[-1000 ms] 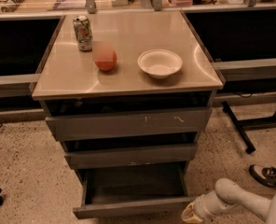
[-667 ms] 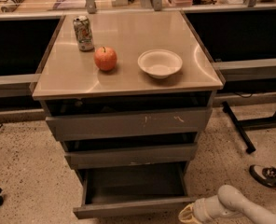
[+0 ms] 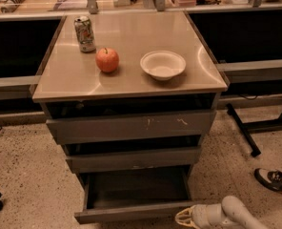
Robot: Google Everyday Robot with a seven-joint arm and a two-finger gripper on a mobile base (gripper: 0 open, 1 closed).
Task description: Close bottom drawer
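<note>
The bottom drawer [image 3: 131,213] is the lowest and narrowest of the cabinet's three. It stands pulled out, with its dark, empty inside [image 3: 138,187] showing. My gripper [image 3: 185,217] is on a pale arm [image 3: 231,214] that comes in from the lower right. It sits low, at the right end of the drawer's front panel, touching it or nearly so.
The wide top drawer [image 3: 131,126] with pale scratches and the middle drawer [image 3: 134,159] both stand slightly out. On the cabinet top [image 3: 188,37] are a soda can [image 3: 84,33], a red apple [image 3: 107,59] and a white bowl [image 3: 163,64]. A shoe [image 3: 274,180] and a black stand leg [image 3: 241,128] are on the floor at right.
My gripper has shifted slightly left, closer to the right end of the bottom drawer's front. The drawer stands about as far out as before.
</note>
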